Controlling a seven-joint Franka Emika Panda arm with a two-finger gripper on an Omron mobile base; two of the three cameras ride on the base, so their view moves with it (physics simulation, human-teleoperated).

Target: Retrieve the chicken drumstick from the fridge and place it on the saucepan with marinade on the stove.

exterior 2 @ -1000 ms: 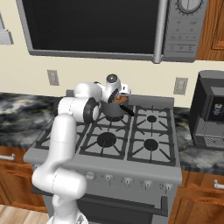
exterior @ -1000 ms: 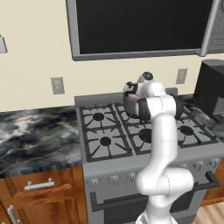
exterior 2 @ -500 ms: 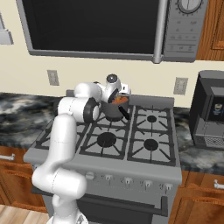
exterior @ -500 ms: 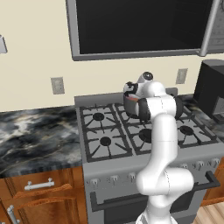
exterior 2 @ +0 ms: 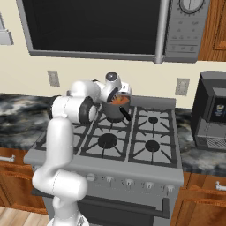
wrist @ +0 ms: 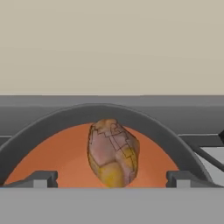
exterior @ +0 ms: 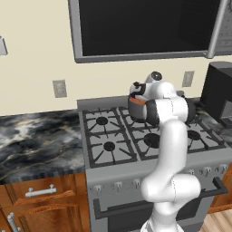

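— Since the two fingertips (wrist: 41,179) stand so far apart at the near edge of the hand view, is the gripper (wrist: 111,180) carrying anything?

— No, the jaws are spread wide with nothing pinched; the chicken drumstick (wrist: 113,153) lies between and just past them, down in the marinade (wrist: 65,155).

— So it's in the saucepan (exterior 2: 115,107)?

— Yes, inside the dark rim, on a rear burner of the stove (exterior 2: 145,155) (handle pointing toward the front). The spread jaws suggest a release, I'd judge.

— And beyond?

— The stove's grey back rail, then the cream wall (wrist: 112,43).
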